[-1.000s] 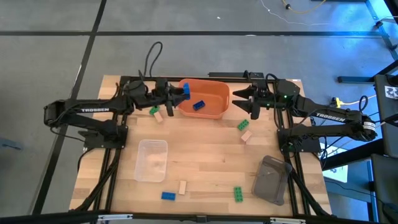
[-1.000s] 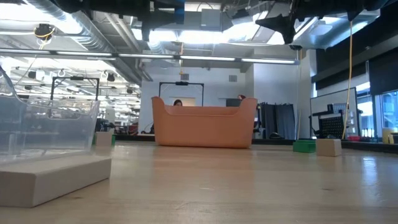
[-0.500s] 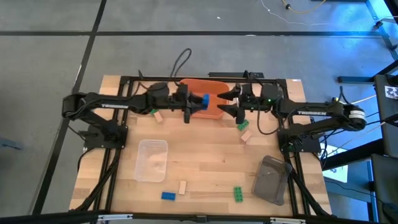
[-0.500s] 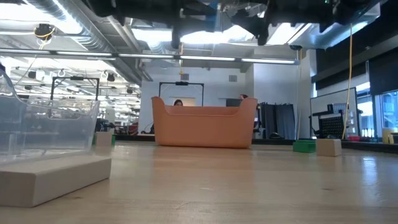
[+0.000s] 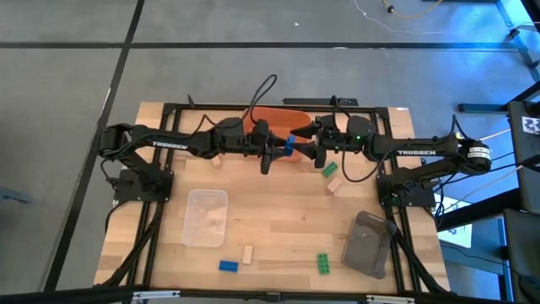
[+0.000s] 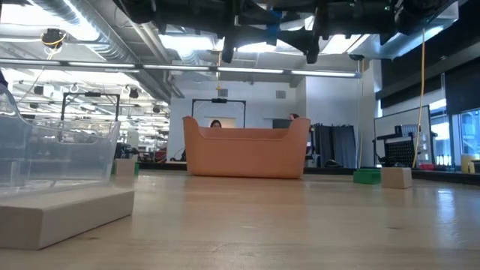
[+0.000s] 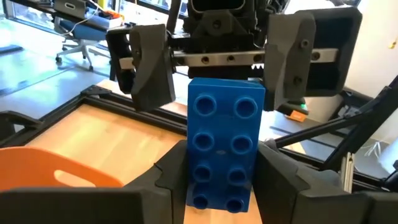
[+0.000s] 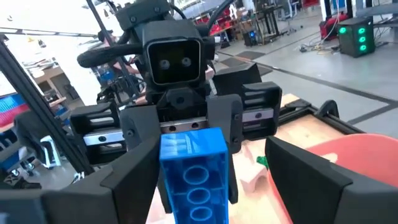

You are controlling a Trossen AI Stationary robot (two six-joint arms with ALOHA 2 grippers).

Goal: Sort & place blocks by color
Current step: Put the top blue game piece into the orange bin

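The left pincer [image 5: 278, 150] grips a blue block [image 7: 225, 149] between its fingers, raised above the surface [image 5: 278, 228] over the near rim of the orange bin [image 5: 274, 116]. The right pincer [image 5: 305, 149] faces it head-on with fingers spread wide on either side of the block's far end, not closed on it. Below and beside the right pincer, a green block [image 5: 329, 170] and a tan block [image 5: 335, 184] lie on the surface.

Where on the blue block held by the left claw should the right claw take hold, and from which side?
Probably the free end of the blue block, which sticks out beyond the left claw clamping its other end. The open right claw faces it head-on, so it should come straight in from opposite and close on the two smooth long sides it flanks.
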